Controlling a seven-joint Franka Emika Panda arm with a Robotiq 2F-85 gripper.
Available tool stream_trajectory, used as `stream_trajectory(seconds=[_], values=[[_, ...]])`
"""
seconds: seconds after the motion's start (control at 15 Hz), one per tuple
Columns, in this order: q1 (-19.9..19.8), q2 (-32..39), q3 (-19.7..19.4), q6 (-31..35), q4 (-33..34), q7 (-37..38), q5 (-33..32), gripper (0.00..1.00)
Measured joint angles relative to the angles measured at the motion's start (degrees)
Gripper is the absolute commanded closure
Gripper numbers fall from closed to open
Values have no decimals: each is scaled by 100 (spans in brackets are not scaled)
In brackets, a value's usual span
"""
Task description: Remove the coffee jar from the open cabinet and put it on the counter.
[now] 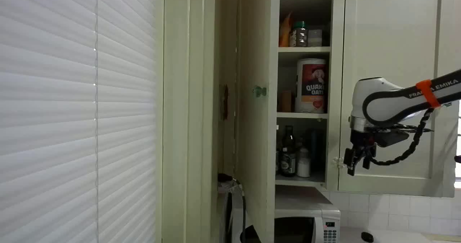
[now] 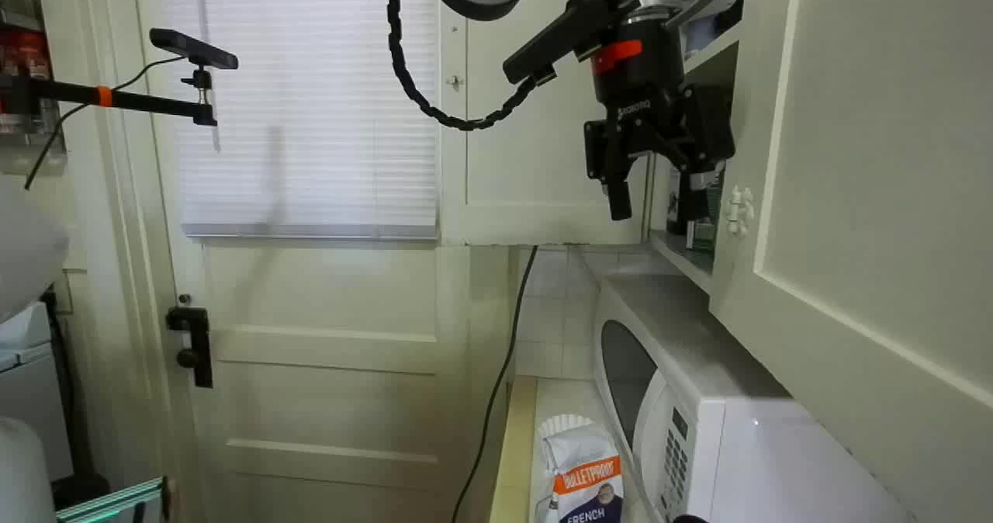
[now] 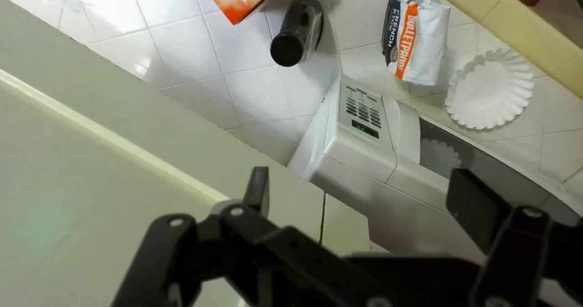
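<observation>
The coffee jar (image 1: 300, 35), with its green lid, is standing upright inside the open cabinet (image 1: 335, 77), on the shelf just above the oats canister (image 1: 312, 86). It is sitting between an orange packet (image 1: 285, 32) and a pale container (image 1: 314, 38). The gripper (image 2: 659, 202) is hanging in the air, lower than this shelf, and its two fingers (image 3: 476, 209) are pointing down and standing well apart from each other. In an exterior view it is appearing in front of the closed door of the wider cupboard (image 1: 392, 44), to the right of the cabinet opening. On the lowest visible shelf, a dark bottle (image 1: 288, 162) and a whitish bottle (image 1: 303, 166) are standing side by side. Below, the microwave (image 3: 371, 161) is resting on the white tiled desk (image 3: 255, 93). On this desk a white bag (image 3: 426, 43) with an orange band is resting near the paper filter (image 3: 489, 90), and a black-capped bottle (image 3: 296, 33) is standing near the microwave.
</observation>
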Motion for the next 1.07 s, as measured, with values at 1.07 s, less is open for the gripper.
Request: stream_trajectory(seconds=[1.07], values=[[226,-16,288,-3,884,437,-8,0]])
